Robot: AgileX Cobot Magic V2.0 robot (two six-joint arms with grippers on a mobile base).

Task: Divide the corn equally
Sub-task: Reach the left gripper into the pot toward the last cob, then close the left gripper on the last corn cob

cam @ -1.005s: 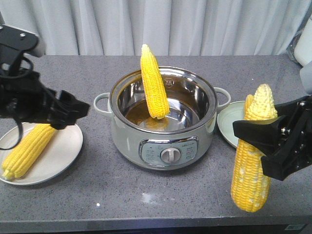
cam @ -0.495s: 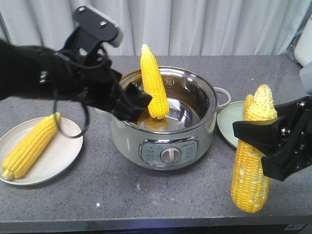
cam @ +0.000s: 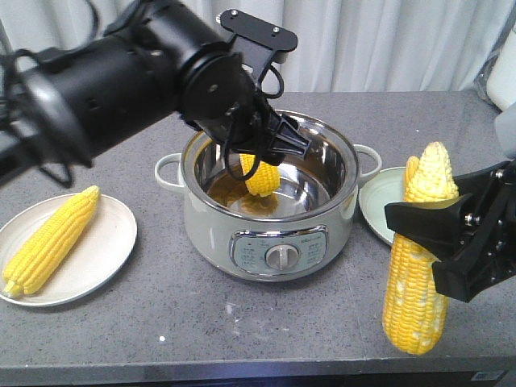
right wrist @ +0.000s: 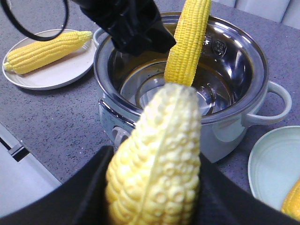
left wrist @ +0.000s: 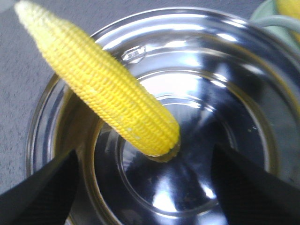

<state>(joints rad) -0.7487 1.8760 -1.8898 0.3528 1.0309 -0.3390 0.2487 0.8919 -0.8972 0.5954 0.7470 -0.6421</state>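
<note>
Currently 4 cobs of corn are in view. The left pincer [cam: 284,142] hangs over the steel pot [cam: 211,234] in the middle of the grey worktop [cam: 161,330]. In the left wrist view its dark fingers [left wrist: 40,190] stand wide apart at the 2 lower corners and hold nothing. Ahead of them, inside the pot, 1 cob [left wrist: 108,89] leans at a slant. Its blunt end rests on the pot floor and its pointed tip sticks out past the rim. The front view shows only the lower part of this cob below the arm, and no contact between finger and cob can be seen.

The right pincer [cam: 439,234] is clamped on a second cob [cam: 417,266], gripping it around the middle. That cob is held upright, tip up, in front of the worktop's right part and off its surface; its kernels look paler in patches. Behind it lies a pale green plate [cam: 375,201], just right of the pot handle. In the right wrist view a bit of a third cob [right wrist: 293,201] shows at the edge of that plate, mostly cut off by the frame.

On the left, well apart from the pot, a white plate [cam: 105,258] carries the fourth cob [cam: 50,242], lying flat on a diagonal with its tip toward the pot.
</note>
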